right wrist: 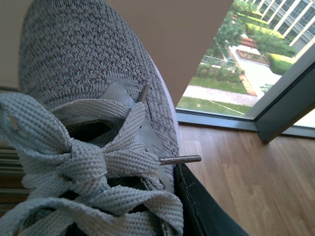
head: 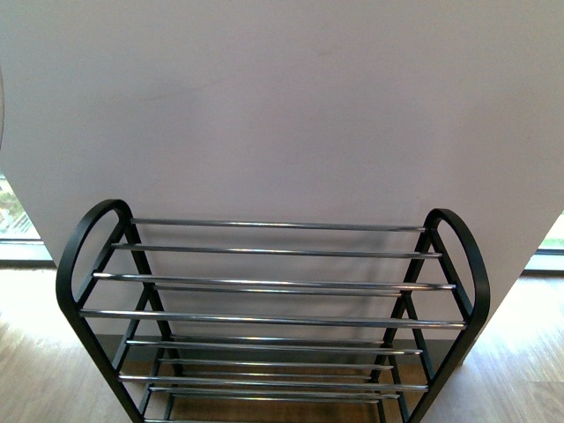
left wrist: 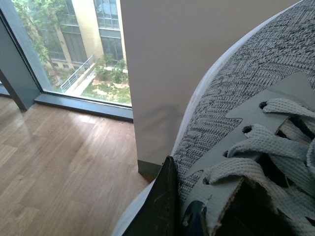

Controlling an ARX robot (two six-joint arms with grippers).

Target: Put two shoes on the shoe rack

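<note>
rack: the 4-tier shoe rack (head: pixel 273 284) of black metal side frames and thin chrome rods stands straight ahead of you in the front view, on the wooden floor (left wrist: pixel 59 162) and backed by a white wall panel (head: pixel 282 106).
left sneaker: a grey knit lace-up shoe (left wrist: pixel 256 73) with a white sole fills the near side of your left wrist view, well clear of the floor, its pale flat laces toward the camera.
left tool: the left tool (left wrist: pixel 165 206) shows 1 dark finger lying flat against the sneaker's sole edge; the other is hidden, but the shoe hangs off the floor, so the tool is clamped on it.
right sneaker: the matching grey knit shoe (right wrist: pixel 83 54) sits just under your right wrist camera, laces tied in a bow, 1 metal lace tip sticking out sideways.
right tool: the right tool (right wrist: pixel 202 206) also shows 1 dark finger pressed along the shoe's side, gripping it.
placement: neither sneaker is on the rack yet.
surroundings: a tall window (left wrist: pixel 74 44) stands beside the wall panel.
</note>
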